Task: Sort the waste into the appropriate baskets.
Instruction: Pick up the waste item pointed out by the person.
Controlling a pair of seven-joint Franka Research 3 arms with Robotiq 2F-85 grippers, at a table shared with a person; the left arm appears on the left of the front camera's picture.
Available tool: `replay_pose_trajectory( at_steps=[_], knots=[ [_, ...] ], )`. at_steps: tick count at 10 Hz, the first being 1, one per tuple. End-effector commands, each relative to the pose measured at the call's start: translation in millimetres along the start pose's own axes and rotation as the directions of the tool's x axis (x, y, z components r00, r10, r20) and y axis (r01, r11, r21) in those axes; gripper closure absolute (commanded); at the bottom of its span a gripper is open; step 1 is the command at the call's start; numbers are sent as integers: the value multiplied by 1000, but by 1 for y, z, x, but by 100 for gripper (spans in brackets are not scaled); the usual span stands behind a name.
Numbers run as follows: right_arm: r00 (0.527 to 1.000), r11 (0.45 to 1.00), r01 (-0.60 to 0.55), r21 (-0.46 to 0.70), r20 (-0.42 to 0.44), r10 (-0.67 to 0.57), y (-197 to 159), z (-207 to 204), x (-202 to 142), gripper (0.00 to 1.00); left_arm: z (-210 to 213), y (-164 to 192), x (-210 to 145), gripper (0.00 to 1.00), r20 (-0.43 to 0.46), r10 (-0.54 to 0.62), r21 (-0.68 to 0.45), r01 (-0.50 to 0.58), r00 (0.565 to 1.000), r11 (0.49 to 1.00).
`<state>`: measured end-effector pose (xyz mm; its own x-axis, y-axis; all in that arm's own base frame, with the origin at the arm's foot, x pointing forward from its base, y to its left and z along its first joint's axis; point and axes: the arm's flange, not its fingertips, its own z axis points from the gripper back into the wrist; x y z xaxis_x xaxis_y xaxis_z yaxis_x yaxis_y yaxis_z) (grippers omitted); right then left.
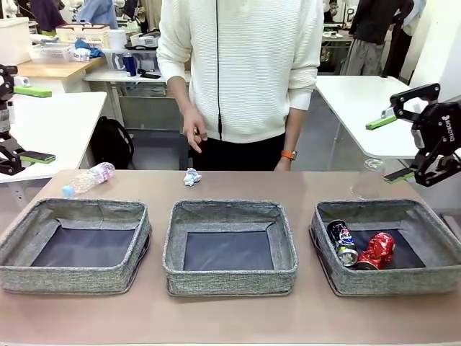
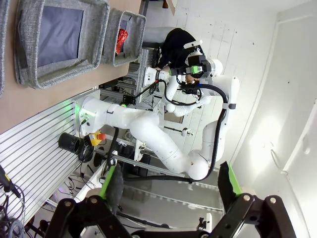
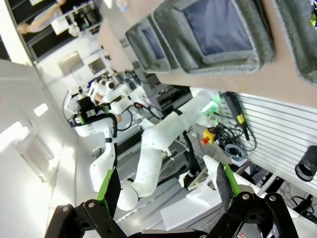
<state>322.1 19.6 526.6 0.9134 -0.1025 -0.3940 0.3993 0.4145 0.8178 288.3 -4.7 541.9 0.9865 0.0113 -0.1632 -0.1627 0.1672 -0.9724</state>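
Observation:
Three grey woven baskets stand in a row: left (image 1: 72, 278), middle (image 1: 230, 279), right (image 1: 392, 281). In the right one lie a dark printed can (image 1: 341, 241) and a crushed red can (image 1: 378, 250); the red can (image 2: 121, 39) is also seen from the left wrist. Behind the baskets, a pink-labelled bottle (image 1: 88, 179) lies at the left, a crumpled paper ball (image 1: 191, 176) rests in the middle, and a clear bottle (image 1: 366, 180) stands at the right. My left gripper (image 1: 32, 124) (image 2: 170, 183) hangs open high at the left edge. My right gripper (image 1: 390, 148) (image 3: 167, 186) is open above the right basket's far corner.
A person in a white sweater stands at the far side, one hand (image 1: 194, 134) hanging above the paper ball. White tables flank the scene at left (image 1: 57, 115) and right (image 1: 360, 101). A bare strip of brown tabletop (image 1: 230, 317) runs in front of the baskets.

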Motion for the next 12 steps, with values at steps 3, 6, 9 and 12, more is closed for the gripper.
replay_pose_trajectory(
  at_steps=[3,6,9,12],
  knots=[
    [1000,1000,18,11,-9,-18,7,2,-1,0,-1,-3,-3,0,-4,1,-15,-1,1000,1000],
    [1000,1000,18,11,-9,-18,7,2,-1,0,-1,-3,-3,0,-4,1,-15,-1,1000,1000],
    [1000,1000,18,11,-9,-18,7,2,-1,0,-24,-14,7,0,24,-68,124,65,997,990],
    [1000,1000,18,11,-9,-18,7,2,-1,0,-124,-34,34,0,107,-289,565,181,951,805]
  ],
)
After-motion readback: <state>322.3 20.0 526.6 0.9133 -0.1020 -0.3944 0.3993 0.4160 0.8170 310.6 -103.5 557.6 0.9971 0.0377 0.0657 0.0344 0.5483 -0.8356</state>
